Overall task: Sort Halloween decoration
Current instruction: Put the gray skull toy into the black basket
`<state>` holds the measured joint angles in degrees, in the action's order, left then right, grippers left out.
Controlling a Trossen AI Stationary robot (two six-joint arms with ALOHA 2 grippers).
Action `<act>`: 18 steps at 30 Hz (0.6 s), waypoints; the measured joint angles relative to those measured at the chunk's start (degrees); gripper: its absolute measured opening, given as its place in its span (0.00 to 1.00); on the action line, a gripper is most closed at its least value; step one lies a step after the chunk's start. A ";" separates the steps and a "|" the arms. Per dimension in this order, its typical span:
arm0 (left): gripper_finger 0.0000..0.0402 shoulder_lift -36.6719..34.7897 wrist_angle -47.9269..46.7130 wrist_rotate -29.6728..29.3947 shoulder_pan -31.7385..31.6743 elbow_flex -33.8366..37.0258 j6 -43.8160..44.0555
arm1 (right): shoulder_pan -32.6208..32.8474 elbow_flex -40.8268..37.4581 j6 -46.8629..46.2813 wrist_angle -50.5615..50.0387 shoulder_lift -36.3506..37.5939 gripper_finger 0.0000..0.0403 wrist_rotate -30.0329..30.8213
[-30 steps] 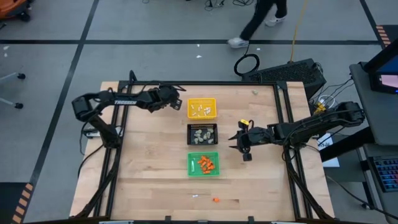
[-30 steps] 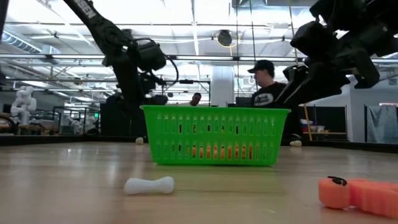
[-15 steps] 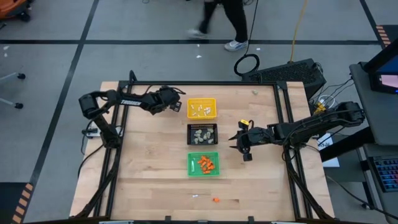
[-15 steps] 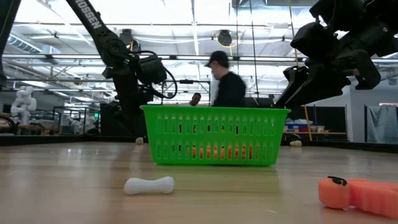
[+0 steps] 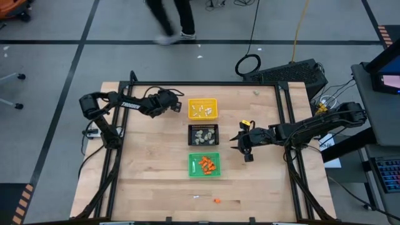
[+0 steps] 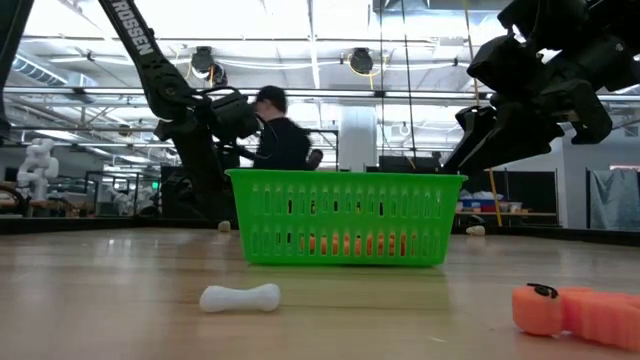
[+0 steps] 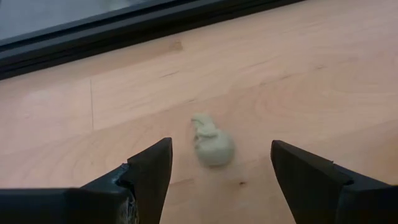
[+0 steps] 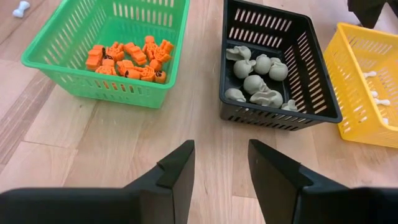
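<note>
My left gripper (image 7: pixel 221 165) is open near the table's far edge, left of the yellow tray (image 5: pixel 203 108). Its fingers stand on either side of a beige-grey lump (image 7: pixel 212 144) that lies on the wood just ahead of them, untouched. My right gripper (image 8: pixel 221 165) hovers open to the right of the black tray (image 5: pixel 204 135), holding nothing. The yellow tray holds white sticks, the black tray (image 8: pixel 280 68) beige-grey lumps, the green tray (image 8: pixel 106 46) orange bits. A loose white stick (image 6: pixel 240 297) and an orange bit (image 6: pixel 575 312) lie near the table's near edge.
The three trays stand in a column at mid-table, the green tray (image 5: pixel 204 164) nearest. Another lump (image 5: pixel 255 92) lies by the far right corner. A black frame rail (image 7: pixel 124 31) runs along the far edge just beyond the left gripper. A person walks past beyond the table.
My left gripper has sunk a little and drawn slightly toward the table's left. My right arm has kept still. The person behind the table has walked from right to left.
</note>
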<state>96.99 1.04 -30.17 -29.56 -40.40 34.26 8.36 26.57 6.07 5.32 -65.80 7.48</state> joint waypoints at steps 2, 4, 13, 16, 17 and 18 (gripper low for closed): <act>0.68 0.00 0.16 -0.33 0.00 0.00 0.00 | 0.00 0.00 0.00 0.00 0.00 0.33 0.01; 0.68 0.00 0.41 -1.02 -0.04 0.00 0.00 | 0.00 0.00 0.00 0.00 0.00 0.33 0.01; 0.68 1.15 1.17 -1.40 -0.46 0.00 2.37 | 0.00 0.00 -0.26 0.02 0.00 0.33 -0.02; 0.68 2.76 2.90 -1.42 -0.44 0.00 3.01 | 0.00 0.00 -0.34 0.02 0.00 0.33 -0.02; 0.68 3.41 3.32 -1.42 -0.44 0.00 3.11 | 0.00 0.00 -0.38 0.02 0.00 0.33 -0.02; 0.68 3.87 3.55 -1.66 -0.41 0.02 3.56 | 0.00 0.00 -0.39 0.02 0.00 0.33 -0.02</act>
<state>100.86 4.59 -31.83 -29.97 -40.38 37.82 8.36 26.57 5.67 5.34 -65.80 7.46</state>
